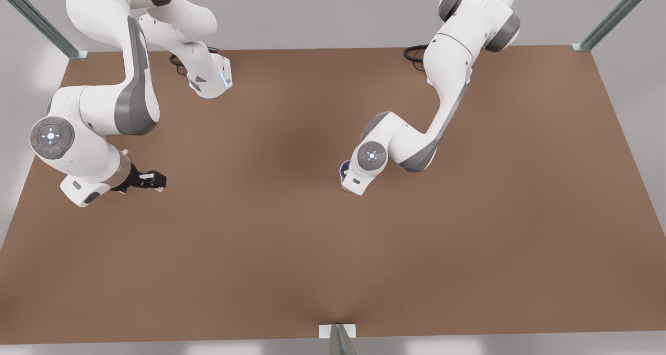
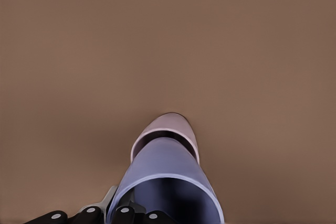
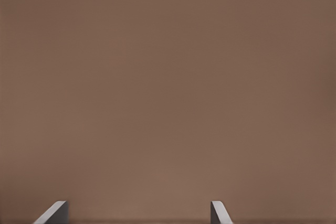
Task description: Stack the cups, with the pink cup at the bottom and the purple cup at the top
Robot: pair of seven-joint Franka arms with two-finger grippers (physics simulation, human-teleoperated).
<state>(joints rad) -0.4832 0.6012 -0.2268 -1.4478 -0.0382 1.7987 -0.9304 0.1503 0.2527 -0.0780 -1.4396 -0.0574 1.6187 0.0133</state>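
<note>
The left arm, at the front view's right, bends down near the middle of the brown surface (image 1: 291,251), its left tool (image 2: 118,214) clamped on the rim of the purple cup (image 2: 165,177), which is held above the pink cup (image 2: 167,127) directly below the wrist. The right arm, at the front view's left, waits low over bare surface, well apart from the cups, its right tool (image 1: 156,179) with fingers (image 3: 218,212) spread apart.

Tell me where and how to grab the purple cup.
Pinch the purple cup's wall at its open rim, coming from above. It is held mouth-up with its base still above the pink cup, so its whole wall is free. The left gripper is at that rim; the right gripper waits open over the table.
</note>
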